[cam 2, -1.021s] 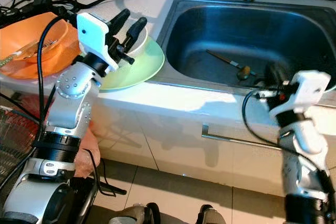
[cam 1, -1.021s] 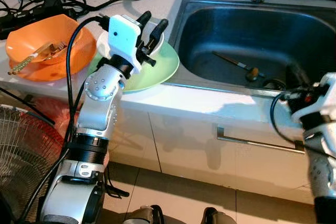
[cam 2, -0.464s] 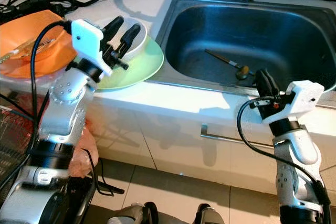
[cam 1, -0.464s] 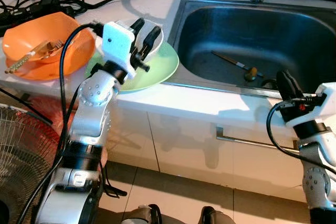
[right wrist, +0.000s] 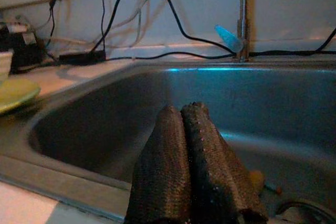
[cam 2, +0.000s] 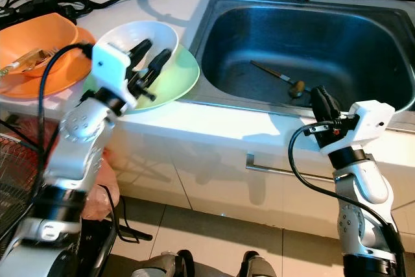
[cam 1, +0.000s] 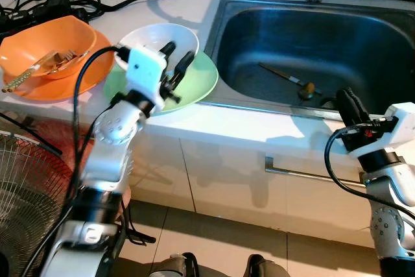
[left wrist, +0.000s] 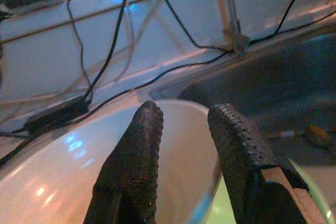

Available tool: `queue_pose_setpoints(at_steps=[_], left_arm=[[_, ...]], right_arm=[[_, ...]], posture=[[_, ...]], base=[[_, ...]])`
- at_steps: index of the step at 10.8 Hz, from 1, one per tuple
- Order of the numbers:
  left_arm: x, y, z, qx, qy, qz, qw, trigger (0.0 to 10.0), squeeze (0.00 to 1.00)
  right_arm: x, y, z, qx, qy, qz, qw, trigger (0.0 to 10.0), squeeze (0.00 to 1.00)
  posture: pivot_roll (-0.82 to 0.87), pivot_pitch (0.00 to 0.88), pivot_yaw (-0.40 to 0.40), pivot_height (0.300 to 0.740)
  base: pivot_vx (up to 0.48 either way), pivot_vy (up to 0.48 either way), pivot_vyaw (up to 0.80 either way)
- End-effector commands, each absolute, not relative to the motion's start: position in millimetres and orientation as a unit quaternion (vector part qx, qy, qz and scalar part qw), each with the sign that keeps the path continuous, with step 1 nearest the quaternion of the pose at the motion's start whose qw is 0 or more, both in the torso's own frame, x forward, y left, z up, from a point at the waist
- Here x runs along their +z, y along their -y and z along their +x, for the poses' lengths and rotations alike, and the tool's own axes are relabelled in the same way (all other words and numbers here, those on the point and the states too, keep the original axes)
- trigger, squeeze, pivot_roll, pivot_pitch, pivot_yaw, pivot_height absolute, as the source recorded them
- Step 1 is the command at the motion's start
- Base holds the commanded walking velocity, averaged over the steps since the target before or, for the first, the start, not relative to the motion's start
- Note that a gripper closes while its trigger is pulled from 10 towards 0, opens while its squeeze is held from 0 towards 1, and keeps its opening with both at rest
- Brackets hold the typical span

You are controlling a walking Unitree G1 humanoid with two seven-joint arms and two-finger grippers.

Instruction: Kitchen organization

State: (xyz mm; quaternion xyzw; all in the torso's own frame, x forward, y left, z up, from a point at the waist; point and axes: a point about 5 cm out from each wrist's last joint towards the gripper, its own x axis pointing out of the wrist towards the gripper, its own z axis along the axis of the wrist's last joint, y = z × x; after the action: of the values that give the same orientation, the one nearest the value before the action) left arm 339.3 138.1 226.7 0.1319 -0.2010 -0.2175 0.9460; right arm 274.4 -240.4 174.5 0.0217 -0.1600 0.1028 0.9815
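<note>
Left gripper [cam 1: 177,67] narrowly parted over white bowl [cam 1: 152,38] rim – straddle rim squarely before pinching; right gripper [cam 1: 346,102] pressed closed, empty

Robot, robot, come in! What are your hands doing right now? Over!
Left gripper open over the white bowl on the green plate. Right gripper shut, empty, at the sink edge. Nothing blocking.
</note>
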Motion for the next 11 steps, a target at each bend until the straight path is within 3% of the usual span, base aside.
queue_pose_setpoints(at_steps=[1,6,7,8,11], left_arm=[[230,-145,336,-0.213,0.204,0.147,0.944,10.0,0.00],[234,-163,320,-0.251,0.179,0.269,0.912,10.0,0.00],[240,-167,318,-0.262,0.176,0.283,0.906,10.0,0.10],[246,-169,319,-0.257,0.177,0.289,0.905,10.0,1.00],[261,-173,322,-0.281,0.178,0.290,0.897,10.0,1.00]], right_arm=[[156,248,270,0.089,0.114,0.024,0.989,10.0,0.00],[154,242,274,0.098,0.115,0.028,0.988,10.0,0.00],[153,241,275,0.101,0.114,0.029,0.988,10.0,0.00],[153,240,277,0.102,0.113,0.029,0.988,10.0,0.00],[152,237,279,0.104,0.112,0.030,0.988,10.0,0.00]], posture=[[0.00,0.167,0.076,0.740],[0.02,0.148,0.079,0.740],[0.03,0.148,0.078,0.740],[0.04,0.153,0.075,0.740],[0.04,0.162,0.075,0.740]], base=[[0.000,0.000,0.00],[0.000,0.000,0.00],[0.000,0.000,0.00],[0.000,0.000,0.00],[0.000,0.000,0.00]])
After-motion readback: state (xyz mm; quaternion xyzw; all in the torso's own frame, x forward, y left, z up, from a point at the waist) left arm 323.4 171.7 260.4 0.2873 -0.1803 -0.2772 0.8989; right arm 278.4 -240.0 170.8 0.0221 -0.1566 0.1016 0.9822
